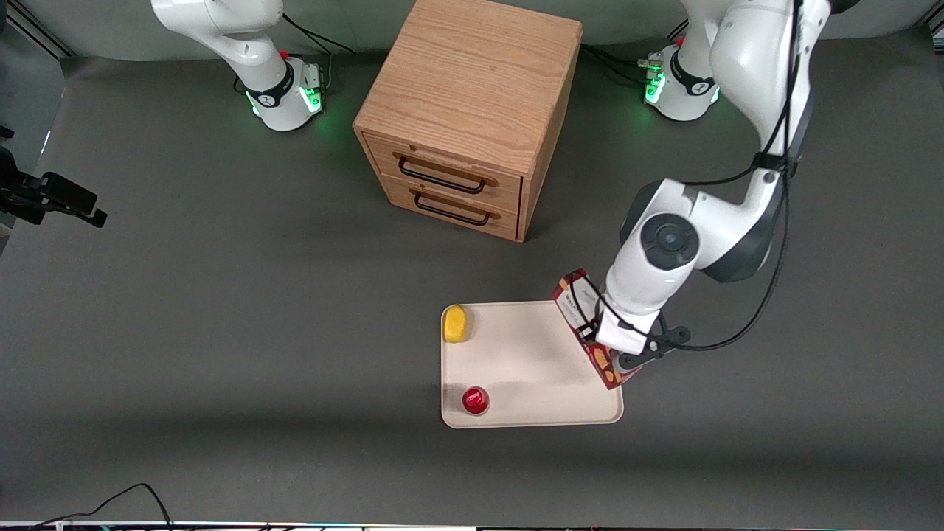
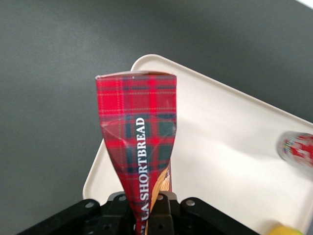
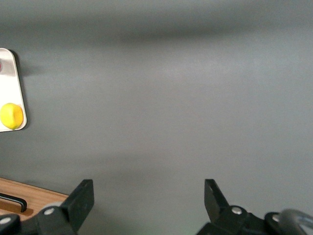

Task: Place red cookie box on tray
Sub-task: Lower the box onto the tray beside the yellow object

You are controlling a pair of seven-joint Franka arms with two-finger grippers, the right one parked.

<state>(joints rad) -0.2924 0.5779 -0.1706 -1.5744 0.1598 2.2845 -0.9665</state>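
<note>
- My gripper (image 1: 616, 346) pinches the box (image 1: 586, 324) around its middle, fingers (image 2: 155, 210) pressed onto its broad sides, so the carton juts out from the jaws.
- The box hangs tilted over the tray (image 1: 531, 369) edge nearest the working arm, above the rim; I judge it is not yet resting flat.
- I'd say that edge suits it because the can (image 1: 476, 400) and lemon (image 1: 456, 323) sit along the tray's other end.
- Next I'd lower it before letting go.

white left arm (image 1: 656, 269), black cables, black gripper (image 2: 146, 215)
</note>
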